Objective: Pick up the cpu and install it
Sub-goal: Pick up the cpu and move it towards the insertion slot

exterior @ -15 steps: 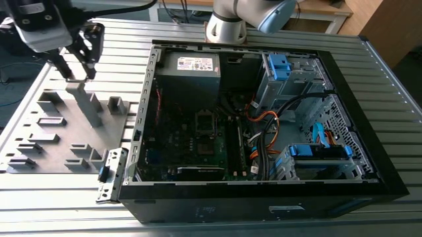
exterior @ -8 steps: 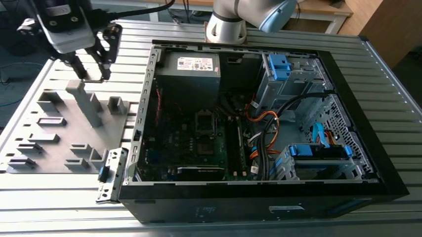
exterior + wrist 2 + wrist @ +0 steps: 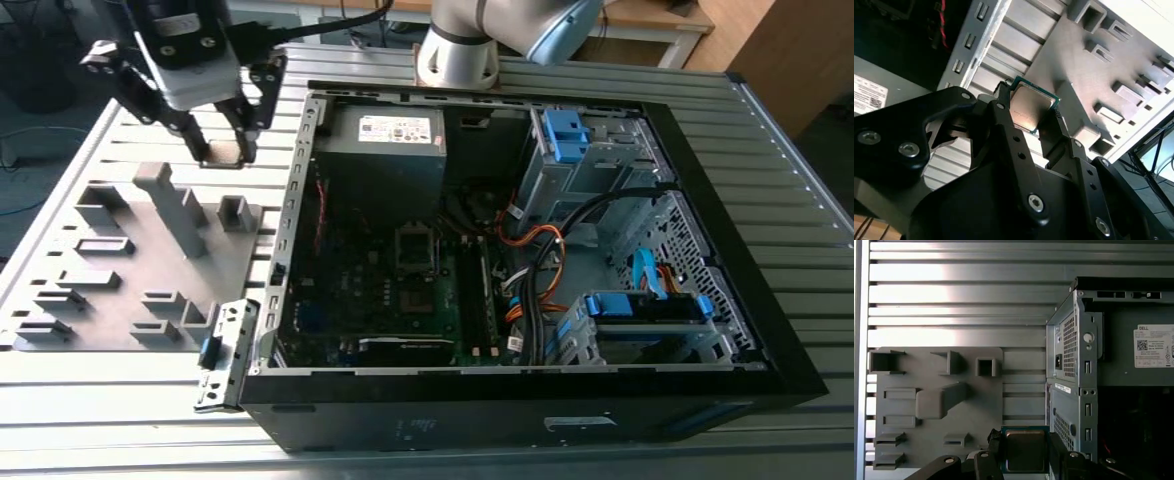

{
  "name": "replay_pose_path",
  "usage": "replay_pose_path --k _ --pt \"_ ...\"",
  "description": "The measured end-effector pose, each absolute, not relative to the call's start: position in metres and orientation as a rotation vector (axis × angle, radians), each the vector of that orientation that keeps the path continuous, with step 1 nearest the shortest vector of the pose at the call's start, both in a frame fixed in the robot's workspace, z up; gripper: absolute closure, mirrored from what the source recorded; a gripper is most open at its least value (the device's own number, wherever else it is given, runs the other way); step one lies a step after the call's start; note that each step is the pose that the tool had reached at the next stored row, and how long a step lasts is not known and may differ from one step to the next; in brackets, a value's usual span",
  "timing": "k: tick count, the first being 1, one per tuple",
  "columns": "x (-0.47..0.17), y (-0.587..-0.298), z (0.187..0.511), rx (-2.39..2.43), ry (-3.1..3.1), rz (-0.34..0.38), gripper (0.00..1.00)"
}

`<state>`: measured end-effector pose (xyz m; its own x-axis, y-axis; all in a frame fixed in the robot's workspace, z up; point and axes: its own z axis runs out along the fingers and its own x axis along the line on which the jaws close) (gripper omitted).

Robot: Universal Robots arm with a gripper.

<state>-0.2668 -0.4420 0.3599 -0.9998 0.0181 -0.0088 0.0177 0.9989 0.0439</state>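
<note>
- My table (image 3: 134, 400) is made of ribbed, silvery metal slats.
- It carries a matte grey fixture plate (image 3: 240, 262) with blocky raised holders, and an open black sheet-metal computer case (image 3: 534, 420).
- My black end effector (image 3: 224, 155) hangs just beside the case wall, clenched on the small, square, silver-topped, green-edged cpu (image 3: 1031, 102), held clear of the plate.

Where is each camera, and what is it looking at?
Exterior view: off the arm, looking down on the open computer case, grey tray, arm and gripper.
First wrist view: on the arm, looking past the gripper at the tray and case.
Second wrist view: on the arm, close behind the gripper.
Both wrist views share the cpu, shut in the gripper.
</note>
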Motion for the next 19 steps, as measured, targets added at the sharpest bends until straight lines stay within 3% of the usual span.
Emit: replay_pose_path --k 19 --pt "-0.201 -0.442 0.36 0.028 3.132 0.069 0.53"
